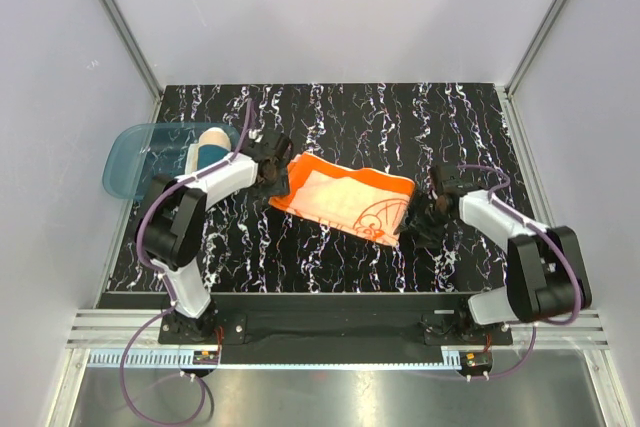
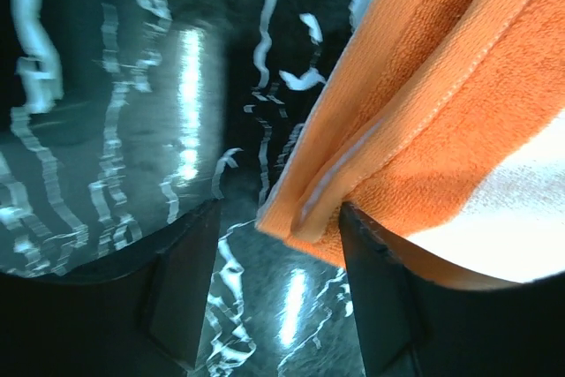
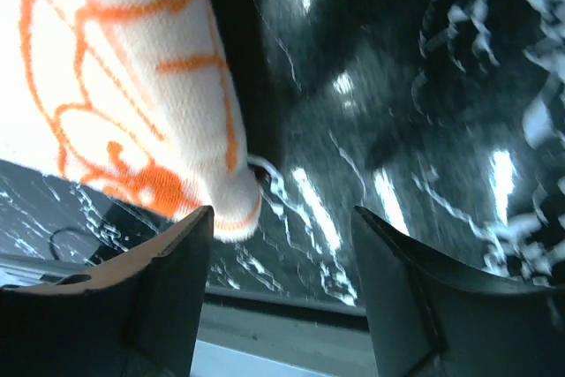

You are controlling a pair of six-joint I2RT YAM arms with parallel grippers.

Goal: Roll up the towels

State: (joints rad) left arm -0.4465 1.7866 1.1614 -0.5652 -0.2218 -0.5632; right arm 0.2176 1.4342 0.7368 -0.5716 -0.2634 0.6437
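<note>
The orange towel (image 1: 345, 197) lies flat on the black marbled table, its cream printed side folded over on top. My left gripper (image 1: 272, 175) is at its left edge. In the left wrist view, the left gripper (image 2: 278, 293) stands open, with the folded orange towel (image 2: 441, 121) corner just above its right finger (image 2: 380, 306), unclamped. My right gripper (image 1: 418, 219) is at the towel's right corner. In the right wrist view, the right gripper (image 3: 282, 284) is open beside the cream corner (image 3: 132, 86), nothing between its fingers. The teal towel (image 1: 211, 155) sits rolled in the tray.
A translucent blue tray (image 1: 125, 162) stands at the table's left edge, close behind the left arm. The table's front edge (image 3: 291, 320) lies just below the right gripper. White walls enclose three sides.
</note>
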